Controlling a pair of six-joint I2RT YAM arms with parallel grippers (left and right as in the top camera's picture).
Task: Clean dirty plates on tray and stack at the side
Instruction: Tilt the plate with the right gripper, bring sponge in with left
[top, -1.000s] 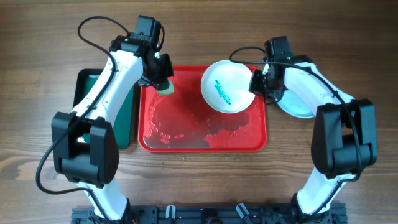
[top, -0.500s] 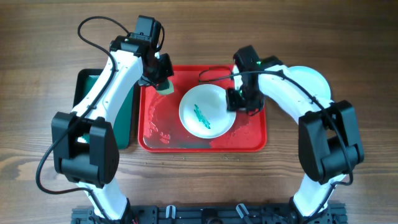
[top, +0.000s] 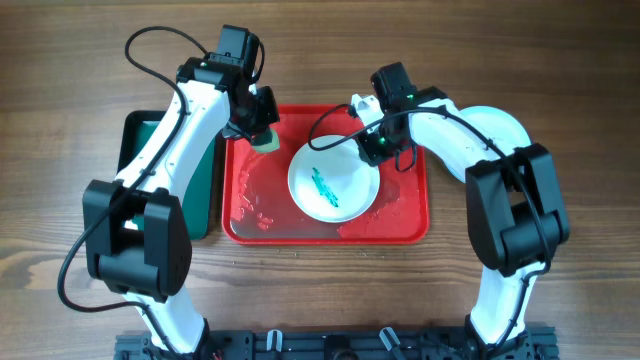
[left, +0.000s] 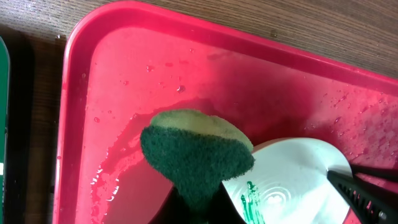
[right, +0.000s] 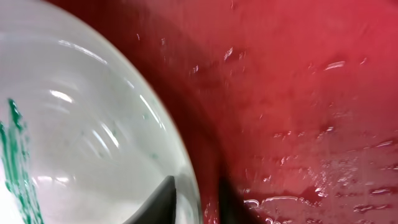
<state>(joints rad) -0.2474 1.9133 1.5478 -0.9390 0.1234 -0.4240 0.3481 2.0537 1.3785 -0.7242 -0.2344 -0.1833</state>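
The right gripper (top: 372, 148) sits at the upper-right rim of a round, shallow white plate (top: 333, 180). Its fingers (right: 163, 198) straddle that rim, one over the inside and one outside. I cannot tell whether they pinch it or merely bracket it. The plate lies flat in the middle of the large red rectangular plastic tray (top: 240, 205), which is wet, and a green smear (top: 324, 187) marks the plate's centre.

The left gripper (top: 258, 122) is clamped on a yellow sponge with a dark green scouring face (left: 196, 155), held above the tray just beside the plate's upper-left rim and not touching it.

To the right of the tray, on the wooden table (top: 560, 60), a pale round plate (top: 503, 124) lies partly hidden under the right arm. Whether more are stacked there is unclear. Judging from this, the plate on the tray awaits scrubbing and then stacking.
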